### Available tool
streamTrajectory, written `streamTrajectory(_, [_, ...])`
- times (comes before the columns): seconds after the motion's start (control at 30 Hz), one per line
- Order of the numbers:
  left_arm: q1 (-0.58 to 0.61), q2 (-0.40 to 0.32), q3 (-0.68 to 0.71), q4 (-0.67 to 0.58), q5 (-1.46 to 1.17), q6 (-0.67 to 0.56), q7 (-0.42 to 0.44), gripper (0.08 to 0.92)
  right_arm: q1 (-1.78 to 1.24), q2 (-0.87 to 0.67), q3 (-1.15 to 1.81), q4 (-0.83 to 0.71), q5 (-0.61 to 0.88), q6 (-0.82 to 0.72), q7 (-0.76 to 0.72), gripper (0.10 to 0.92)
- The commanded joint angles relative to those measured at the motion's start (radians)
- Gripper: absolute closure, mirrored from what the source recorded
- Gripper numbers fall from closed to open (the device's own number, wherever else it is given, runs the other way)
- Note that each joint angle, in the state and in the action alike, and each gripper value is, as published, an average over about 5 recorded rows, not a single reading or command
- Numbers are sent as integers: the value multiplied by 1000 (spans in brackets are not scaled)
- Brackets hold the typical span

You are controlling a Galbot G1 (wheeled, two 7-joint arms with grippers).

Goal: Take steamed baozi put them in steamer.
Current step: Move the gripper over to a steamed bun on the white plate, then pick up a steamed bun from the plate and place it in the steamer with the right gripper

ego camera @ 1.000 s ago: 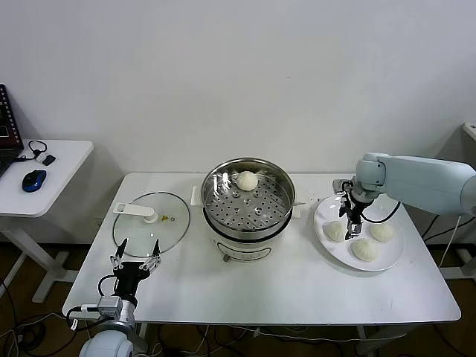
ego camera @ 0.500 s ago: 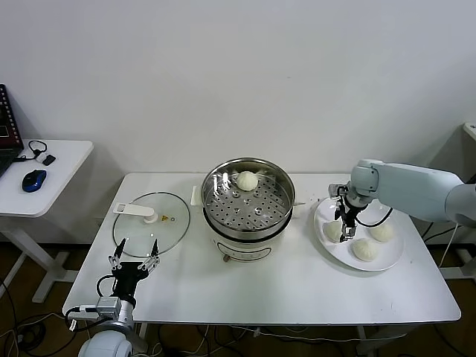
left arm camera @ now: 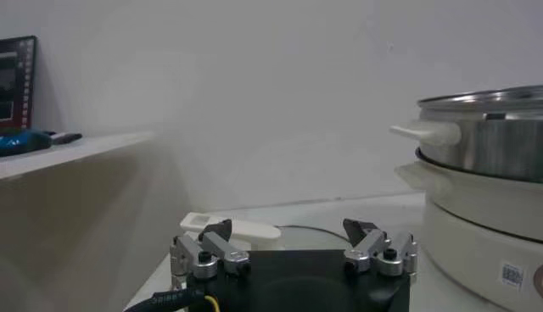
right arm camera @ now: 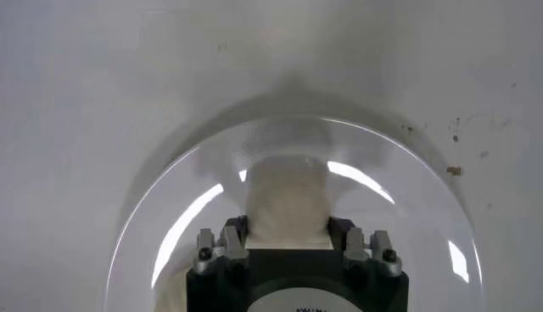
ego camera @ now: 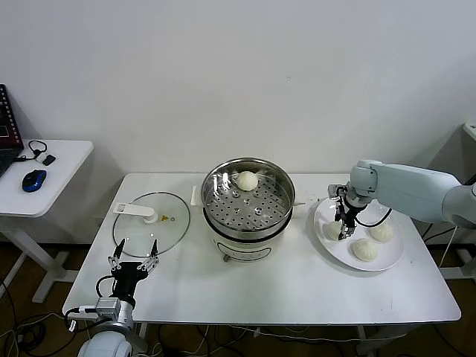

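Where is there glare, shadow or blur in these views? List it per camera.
Head view: bright reflections on the steamer wall and the glass lid. Left wrist view: the cooker base beside the left end effector looks soft and the wall hazy. Right wrist view: white glare streaks arc across the plate, and the right end effector straddles a soft-edged baozi.

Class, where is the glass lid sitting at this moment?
In the head view the glass lid lies flat on the table's left side, beside the steamer, just beyond the idle left gripper.
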Motion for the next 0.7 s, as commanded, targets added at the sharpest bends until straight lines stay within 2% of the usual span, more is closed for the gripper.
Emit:
streamTrajectory(0.03, [2, 3, -2, -4, -1, 0, -1, 177, 18, -2, -4, 12, -5, 0, -2, 443])
streamTrajectory(0.3, [6, 5, -2, -14, -1, 1, -1, 177, 339, -8, -172, 211, 106, -27, -5, 448])
streamTrajectory(0.53, [14, 6, 5, -38, 1, 2, -1, 177, 692, 74, -307, 375, 320, -67, -24, 448])
streamTrajectory(0.7, [16, 9, 8, -43, 0, 0, -1, 177, 819, 159, -303, 432, 427, -103, -31, 448])
